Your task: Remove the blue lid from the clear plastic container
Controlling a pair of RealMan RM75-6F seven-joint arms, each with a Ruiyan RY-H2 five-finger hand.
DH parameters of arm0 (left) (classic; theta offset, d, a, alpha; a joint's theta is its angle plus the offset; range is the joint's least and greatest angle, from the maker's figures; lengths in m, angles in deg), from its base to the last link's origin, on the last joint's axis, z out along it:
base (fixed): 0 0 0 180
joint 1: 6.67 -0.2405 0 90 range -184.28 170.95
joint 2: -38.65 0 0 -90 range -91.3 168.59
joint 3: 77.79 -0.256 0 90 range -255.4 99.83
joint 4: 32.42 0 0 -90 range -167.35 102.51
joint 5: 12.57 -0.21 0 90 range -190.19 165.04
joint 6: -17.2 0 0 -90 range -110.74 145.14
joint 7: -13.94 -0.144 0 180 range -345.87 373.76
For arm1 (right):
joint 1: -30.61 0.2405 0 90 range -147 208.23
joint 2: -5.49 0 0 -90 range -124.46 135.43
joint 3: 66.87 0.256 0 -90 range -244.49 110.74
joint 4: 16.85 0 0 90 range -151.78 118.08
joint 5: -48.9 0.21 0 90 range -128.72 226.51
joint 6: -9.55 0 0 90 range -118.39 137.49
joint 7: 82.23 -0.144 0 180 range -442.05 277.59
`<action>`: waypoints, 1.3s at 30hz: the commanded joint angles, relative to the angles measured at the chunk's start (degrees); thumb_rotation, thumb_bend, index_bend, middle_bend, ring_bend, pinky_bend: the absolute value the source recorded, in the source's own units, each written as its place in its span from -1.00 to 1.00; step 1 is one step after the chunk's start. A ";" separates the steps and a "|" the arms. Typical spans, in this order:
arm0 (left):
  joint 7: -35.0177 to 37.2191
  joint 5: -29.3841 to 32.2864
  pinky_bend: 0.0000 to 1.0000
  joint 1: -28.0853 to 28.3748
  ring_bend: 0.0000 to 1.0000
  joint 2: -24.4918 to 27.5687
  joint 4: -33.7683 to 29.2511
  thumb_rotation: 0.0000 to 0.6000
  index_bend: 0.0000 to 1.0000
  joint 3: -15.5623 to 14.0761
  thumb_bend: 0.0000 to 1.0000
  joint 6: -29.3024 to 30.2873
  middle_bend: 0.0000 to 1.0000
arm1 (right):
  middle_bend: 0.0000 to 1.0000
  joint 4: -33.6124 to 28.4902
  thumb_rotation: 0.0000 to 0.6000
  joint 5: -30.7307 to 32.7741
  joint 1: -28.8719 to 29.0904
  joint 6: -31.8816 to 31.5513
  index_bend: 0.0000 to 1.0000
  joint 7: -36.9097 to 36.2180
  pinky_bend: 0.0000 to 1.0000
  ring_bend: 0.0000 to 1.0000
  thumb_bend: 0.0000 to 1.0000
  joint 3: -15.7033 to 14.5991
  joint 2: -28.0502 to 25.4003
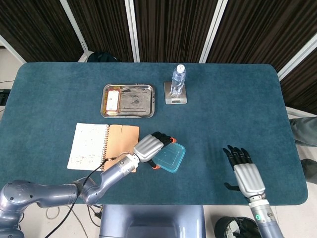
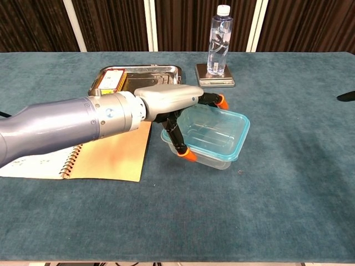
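At the left of the table (image 1: pixel 59 84), a spiral notebook (image 1: pixel 101 147) is seen lying open, and beyond it a metal tray (image 1: pixel 128 100) with a small box in it. Neither is involved in the task.

Just right of the notebook, the clear plastic container (image 2: pixel 209 137) is seen near the table's front edge, with the blue lid (image 2: pixel 224 158) on it. In the chest view the lid's blue rim is seen running round the top of the tub, so the lid is judged to be in place; whether any corner has been loosened cannot be told. The container's left end is gripped by the left hand (image 1: pixel 148 147): its upper fingers (image 2: pixel 213 100) are laid over the far edge and another digit is hooked down the near side, so the tub is clamped between them.

Behind the container, a water bottle (image 1: pixel 178 81) is seen upright on a small scale (image 1: pixel 176 98).

Further right, the right hand (image 1: pixel 246 173) is seen over the near right part of the table, well apart from the container, with its fingers spread and nothing held.

The task is therefore judged to be at an early stage: the tub is steadied, but the lid has not been lifted off. What is left is for the lid to be grasped at an edge, presumably by the right hand, and pulled free.
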 commanded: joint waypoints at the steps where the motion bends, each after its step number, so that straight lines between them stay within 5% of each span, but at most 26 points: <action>1: -1.32 1.43 -0.19 -0.25 -0.53 -0.77 -0.26 1.00 -0.68 0.09 -0.70 -0.04 -0.46 | -1.00 -0.26 1.00 1.39 0.60 0.66 -1.00 1.03 -1.00 -1.00 -0.64 0.20 2.18; 39: -13.67 11.58 -0.19 1.06 -0.53 -7.74 -0.66 1.00 -0.67 2.44 -0.70 0.46 -0.46 | -1.00 -1.12 1.00 10.09 4.21 0.71 -1.00 7.52 -1.00 -1.00 -0.64 1.56 18.30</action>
